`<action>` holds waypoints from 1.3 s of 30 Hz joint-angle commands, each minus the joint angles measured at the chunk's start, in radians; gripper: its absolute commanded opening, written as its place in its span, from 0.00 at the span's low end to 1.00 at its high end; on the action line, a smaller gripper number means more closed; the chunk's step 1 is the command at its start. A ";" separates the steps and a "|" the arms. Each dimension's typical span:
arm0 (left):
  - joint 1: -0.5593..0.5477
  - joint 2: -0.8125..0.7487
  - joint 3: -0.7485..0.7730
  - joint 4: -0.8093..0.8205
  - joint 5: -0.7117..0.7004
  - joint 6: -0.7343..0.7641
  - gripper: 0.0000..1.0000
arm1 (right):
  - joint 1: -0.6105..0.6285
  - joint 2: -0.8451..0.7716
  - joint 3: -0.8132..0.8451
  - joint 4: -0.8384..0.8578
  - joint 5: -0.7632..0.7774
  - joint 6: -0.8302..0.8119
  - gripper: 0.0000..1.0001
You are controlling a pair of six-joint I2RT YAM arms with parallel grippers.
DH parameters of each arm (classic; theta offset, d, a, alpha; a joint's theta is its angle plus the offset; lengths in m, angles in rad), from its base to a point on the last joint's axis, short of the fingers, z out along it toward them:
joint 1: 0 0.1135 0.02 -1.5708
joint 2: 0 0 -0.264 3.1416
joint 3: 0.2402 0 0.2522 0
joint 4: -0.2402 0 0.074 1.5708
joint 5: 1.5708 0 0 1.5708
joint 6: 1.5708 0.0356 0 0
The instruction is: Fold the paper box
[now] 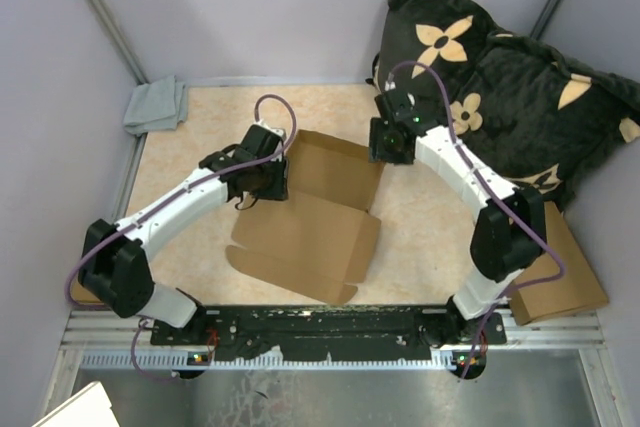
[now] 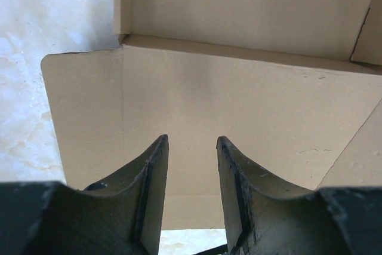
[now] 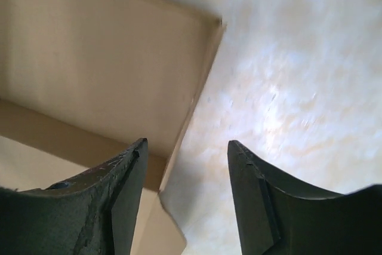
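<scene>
The paper box (image 1: 305, 217) is a brown die-cut cardboard sheet lying mid-table, its far panel raised. My left gripper (image 1: 262, 182) hovers over the sheet's left part; in the left wrist view the gripper (image 2: 192, 141) is open and empty above a side flap (image 2: 89, 111). My right gripper (image 1: 390, 142) is over the sheet's far right corner. In the right wrist view the gripper (image 3: 186, 144) is open and straddles the raised panel's right edge (image 3: 197, 97), holding nothing.
A dark flower-patterned cushion (image 1: 500, 77) fills the back right. Another brown cardboard piece (image 1: 565, 272) lies at the right edge behind my right arm. A grey cloth (image 1: 155, 105) lies at the back left corner. Grey walls close three sides.
</scene>
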 commanded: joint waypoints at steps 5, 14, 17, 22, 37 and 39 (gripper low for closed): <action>0.005 -0.094 0.033 -0.017 -0.028 -0.020 0.45 | -0.038 0.348 0.555 -0.087 -0.094 -0.532 0.58; 0.005 -0.227 0.013 0.003 -0.136 -0.029 0.45 | -0.035 0.648 0.823 -0.067 -0.303 -0.571 0.56; 0.005 -0.255 -0.001 0.007 -0.158 -0.046 0.45 | -0.022 0.673 0.806 -0.044 -0.330 -0.582 0.55; 0.005 -0.253 -0.004 -0.022 -0.158 -0.072 0.45 | 0.008 0.676 0.746 -0.006 -0.325 -0.600 0.54; 0.005 -0.206 0.007 0.003 -0.103 -0.084 0.45 | -0.039 0.695 0.706 -0.014 -0.081 -0.184 0.35; 0.005 -0.183 0.020 0.024 -0.071 -0.070 0.44 | -0.071 0.608 0.587 0.015 -0.087 -0.068 0.35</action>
